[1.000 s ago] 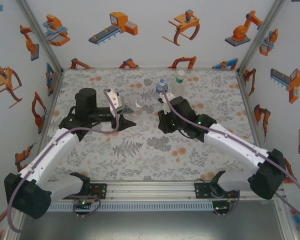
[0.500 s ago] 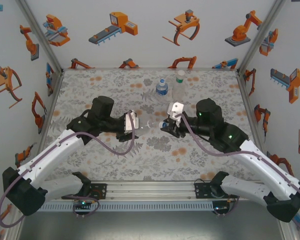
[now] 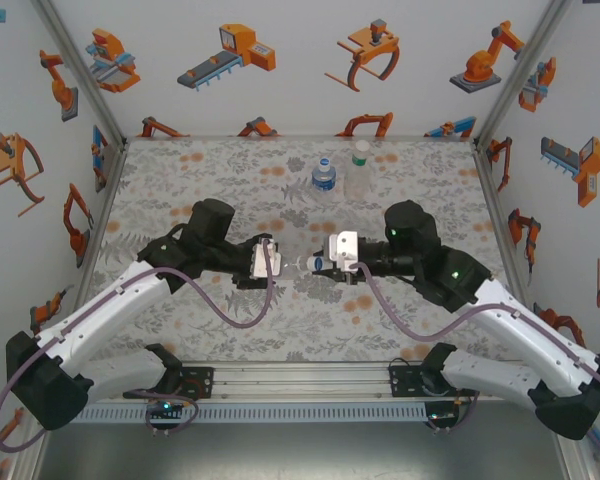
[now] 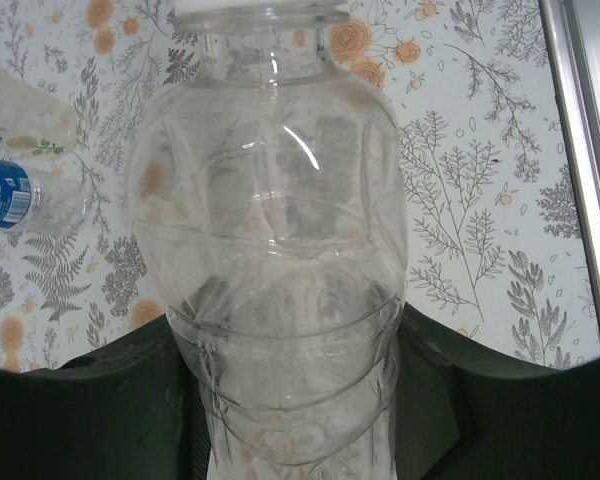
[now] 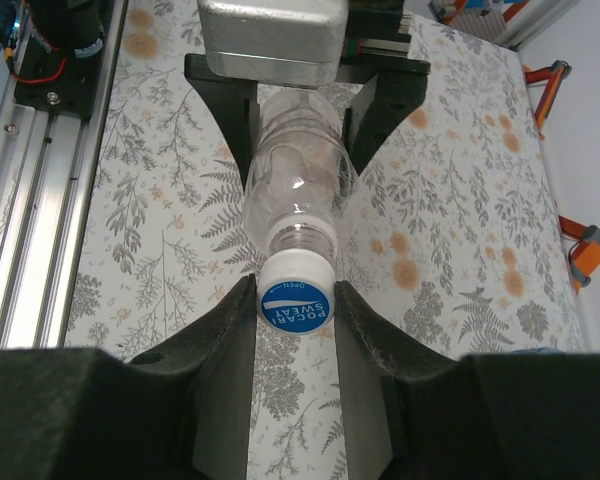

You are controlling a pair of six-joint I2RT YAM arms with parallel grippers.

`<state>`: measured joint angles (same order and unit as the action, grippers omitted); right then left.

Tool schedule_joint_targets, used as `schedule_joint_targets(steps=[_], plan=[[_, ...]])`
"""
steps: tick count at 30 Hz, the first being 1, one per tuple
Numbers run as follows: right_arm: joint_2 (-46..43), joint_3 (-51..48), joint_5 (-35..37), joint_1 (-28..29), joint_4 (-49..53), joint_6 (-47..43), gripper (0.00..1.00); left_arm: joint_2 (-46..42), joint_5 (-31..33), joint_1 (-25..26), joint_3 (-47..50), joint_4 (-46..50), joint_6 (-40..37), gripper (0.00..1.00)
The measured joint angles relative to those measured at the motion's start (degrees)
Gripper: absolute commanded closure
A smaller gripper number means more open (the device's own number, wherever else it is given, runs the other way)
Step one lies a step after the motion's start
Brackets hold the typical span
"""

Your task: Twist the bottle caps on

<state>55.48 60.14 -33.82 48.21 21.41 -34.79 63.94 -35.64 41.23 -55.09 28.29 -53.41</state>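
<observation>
Two grips | left end effector (image 4: 295, 345) pinches clear bottle (image 4: 280, 190) | right end effector (image 5: 294, 293) pinches its cap (image 5: 295, 306)

Mat (image 3: 180, 180): grey-on-white fern/leaf print w/ orange flower spots. Walls (image 3: 280, 100): white, w/ orange-blue-grey robot graphics. Arms (image 3: 110, 310): white links, black joints. Held bottle (image 4: 280, 250): clear, no label. Cap (image 5: 294, 312): white rim, blue disc w/ white lettering. Right gripper (image 5: 294, 295): black. Blue-label bottle (image 3: 323, 178): clear body. Green-cap bottle (image 3: 360, 165): pale body.
</observation>
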Motion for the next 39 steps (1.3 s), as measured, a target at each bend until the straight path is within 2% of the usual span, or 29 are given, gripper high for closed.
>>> schedule_joint_targets(steps=[15,31,39], plan=[[0.3,-2.3,3.3,2.7,-3.9,-0.7,0.94,-0.7,-1.4,0.0,0.2,1.1,-1.1,1.00],[0.7,-2.4,0.4,2.9,-4.3,-2.6,0.94,-1.0,-2.5,-0.1,0.3,2.3,-1.4,1.00],[1.5,-2.6,-0.4,2.9,-4.3,-4.7,1.00,-1.0,-2.5,-0.4,0.3,3.5,-1.2,1.00]])
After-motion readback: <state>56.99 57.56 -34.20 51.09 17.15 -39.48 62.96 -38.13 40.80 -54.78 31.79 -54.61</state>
